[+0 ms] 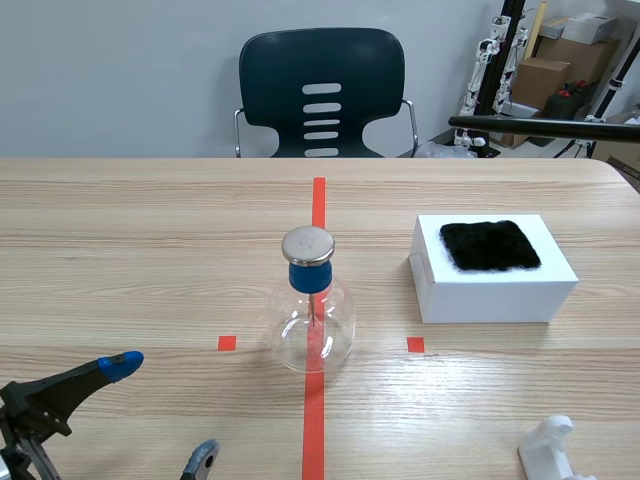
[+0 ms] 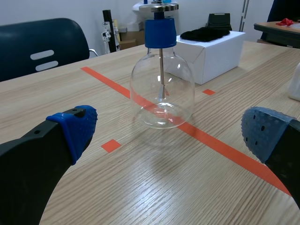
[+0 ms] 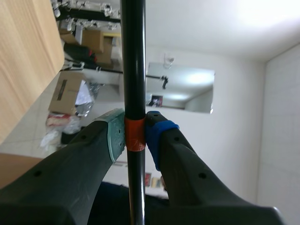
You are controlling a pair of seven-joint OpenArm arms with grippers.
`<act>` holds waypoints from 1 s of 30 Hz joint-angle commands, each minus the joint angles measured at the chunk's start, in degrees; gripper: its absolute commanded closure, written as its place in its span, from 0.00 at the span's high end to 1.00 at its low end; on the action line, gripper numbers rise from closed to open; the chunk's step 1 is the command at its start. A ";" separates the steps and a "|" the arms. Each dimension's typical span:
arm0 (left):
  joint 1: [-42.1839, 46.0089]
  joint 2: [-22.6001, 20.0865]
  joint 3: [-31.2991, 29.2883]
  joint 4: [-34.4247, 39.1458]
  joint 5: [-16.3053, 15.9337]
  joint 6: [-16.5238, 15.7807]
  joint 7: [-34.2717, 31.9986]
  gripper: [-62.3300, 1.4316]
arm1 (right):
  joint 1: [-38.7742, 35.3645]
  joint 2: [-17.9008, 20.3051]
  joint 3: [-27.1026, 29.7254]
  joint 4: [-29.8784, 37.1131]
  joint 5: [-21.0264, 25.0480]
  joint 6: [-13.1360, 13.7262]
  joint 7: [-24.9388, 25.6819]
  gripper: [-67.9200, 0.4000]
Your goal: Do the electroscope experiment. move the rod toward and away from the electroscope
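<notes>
- left end effector, near left, gapes wide and empty, low over the bench.
- electroscope stands mid-bench; a low or fast sweep could strike its cap and topple the glass.
- rod hangs far right, pinched in the right end effector; it might pivot.

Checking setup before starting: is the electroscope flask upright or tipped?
Upright: the electroscope flask stands on its base, metal disc on top.

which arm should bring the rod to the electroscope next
Right. The right gripper is shut on the black rod; the left gripper sits open and empty facing the electroscope.
</notes>
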 commanded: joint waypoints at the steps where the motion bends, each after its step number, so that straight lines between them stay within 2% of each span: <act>1: -0.02 0.00 -0.11 0.50 -0.37 -0.13 -0.79 1.00 | 0.79 3.28 0.39 0.87 1.55 -0.85 -0.79 0.03; 6: -0.02 0.00 -0.11 0.50 -0.37 -0.13 -0.79 1.00 | 4.52 10.75 -2.64 0.74 3.58 -0.85 -4.48 0.03; 14: -0.02 0.00 -0.11 0.50 -0.37 -0.13 -0.79 1.00 | 12.17 20.61 -11.78 -1.44 2.84 -0.90 -7.78 0.03; 21: -0.02 0.00 -0.11 0.50 -0.37 -0.13 -0.79 1.00 | 20.22 24.59 -20.11 -6.51 -0.22 -0.90 -7.45 0.03; 30: -0.02 0.00 -0.11 0.50 -0.37 -0.13 -0.79 1.00 | 28.37 25.27 -29.09 -10.36 -6.23 -0.85 -6.38 0.03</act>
